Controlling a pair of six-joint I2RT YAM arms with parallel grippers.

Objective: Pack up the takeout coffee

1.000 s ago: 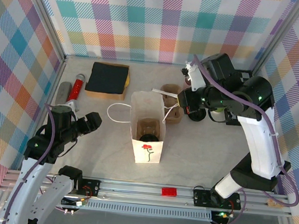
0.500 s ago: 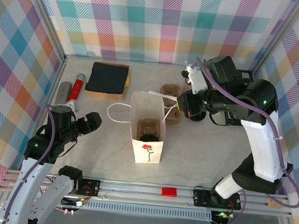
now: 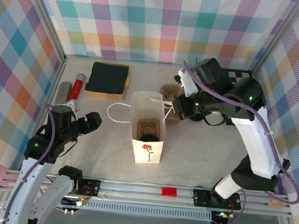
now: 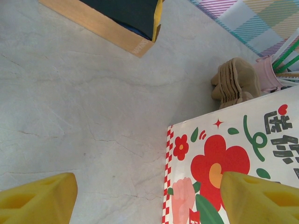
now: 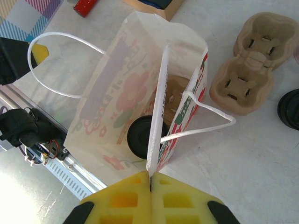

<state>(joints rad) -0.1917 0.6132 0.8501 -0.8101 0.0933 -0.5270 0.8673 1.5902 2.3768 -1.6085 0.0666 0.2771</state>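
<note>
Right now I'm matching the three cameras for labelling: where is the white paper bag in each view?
Top external: the white paper bag stands mid-table, mouth open upward.
Left wrist: its flowered side is at the lower right.
Right wrist: centre-left, looking into its open mouth.
Shared landmark: the brown cup carrier beside the bag.

takeout coffee [image 5: 140, 137] half-hidden inside bag [image 5: 107, 93]
</note>
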